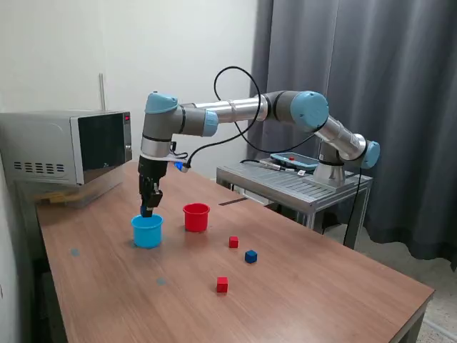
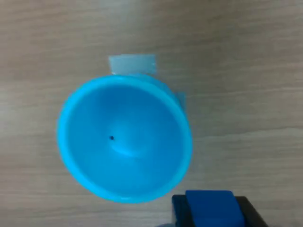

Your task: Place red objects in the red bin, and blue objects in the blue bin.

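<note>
My gripper (image 1: 147, 210) hangs just above the rim of the blue bin (image 1: 147, 231), a light-blue cup on the wooden table, and is shut on a dark blue cube (image 2: 209, 209). In the wrist view the blue bin (image 2: 124, 139) is seen from above and looks empty inside. The red bin (image 1: 196, 217), a red cup, stands just to the exterior view's right of the blue one. Two red cubes lie on the table, one (image 1: 233, 242) near the red bin and one (image 1: 222, 285) closer to the front. A second blue cube (image 1: 250, 256) sits between them.
A microwave (image 1: 68, 148) stands at the back on the exterior view's left. A grey metal cart (image 1: 296, 182) with the arm's base is behind the table, on the exterior view's right. A piece of tape (image 2: 132, 64) lies on the table beside the blue cup.
</note>
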You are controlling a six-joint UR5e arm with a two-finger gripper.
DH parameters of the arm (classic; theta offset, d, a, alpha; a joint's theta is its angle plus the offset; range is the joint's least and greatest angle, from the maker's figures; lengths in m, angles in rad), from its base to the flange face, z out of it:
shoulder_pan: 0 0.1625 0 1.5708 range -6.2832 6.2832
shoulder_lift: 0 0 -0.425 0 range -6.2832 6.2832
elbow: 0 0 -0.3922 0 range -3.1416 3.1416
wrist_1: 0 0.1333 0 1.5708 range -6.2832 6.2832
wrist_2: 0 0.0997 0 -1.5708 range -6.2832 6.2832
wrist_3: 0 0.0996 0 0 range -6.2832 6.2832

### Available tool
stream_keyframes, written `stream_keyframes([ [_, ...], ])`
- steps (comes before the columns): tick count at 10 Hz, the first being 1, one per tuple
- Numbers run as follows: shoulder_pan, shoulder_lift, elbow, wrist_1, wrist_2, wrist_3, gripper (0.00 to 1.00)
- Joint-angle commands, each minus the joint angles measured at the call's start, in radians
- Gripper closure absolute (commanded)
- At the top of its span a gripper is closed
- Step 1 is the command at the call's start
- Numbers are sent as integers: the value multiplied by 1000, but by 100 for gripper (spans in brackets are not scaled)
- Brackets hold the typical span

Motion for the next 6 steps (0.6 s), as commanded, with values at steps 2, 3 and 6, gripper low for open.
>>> stream_keyframes([
  [2,-23,-49,66,18,-47,24,100],
  [3,-34,-52,72,90,-49,54,100],
  [6,-37,-52,100,104,-36,62,100],
])
